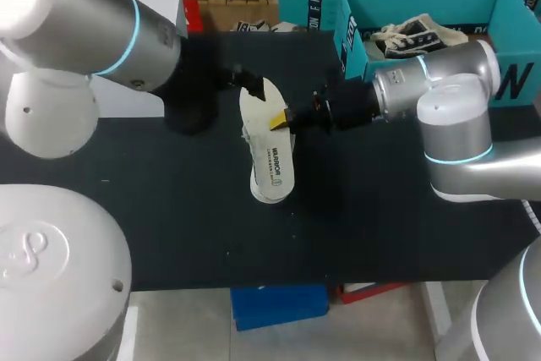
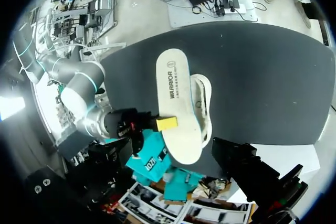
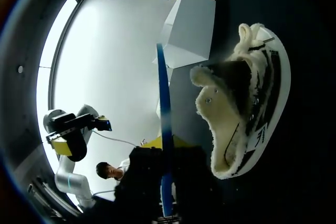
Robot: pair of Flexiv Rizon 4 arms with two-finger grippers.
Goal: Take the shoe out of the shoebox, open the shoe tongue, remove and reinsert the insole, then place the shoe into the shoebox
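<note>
Head view: right claw (image 1: 281, 120) pinches the insole (image 1: 272, 158) by its edge, shoe (image 3: 236, 108) upright just below it. Insole looks thin, light, floppy, so I'd hold mid-edge. Left claw (image 1: 241, 78): can't tell.

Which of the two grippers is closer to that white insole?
Right. The right gripper grips the insole at its side edge, touching it. The left gripper hangs near one end of it, with no contact visible.

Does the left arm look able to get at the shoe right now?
Likely only from its side: the insole, pinched by the right gripper, lies over most of the shoe, covering it from above.
</note>
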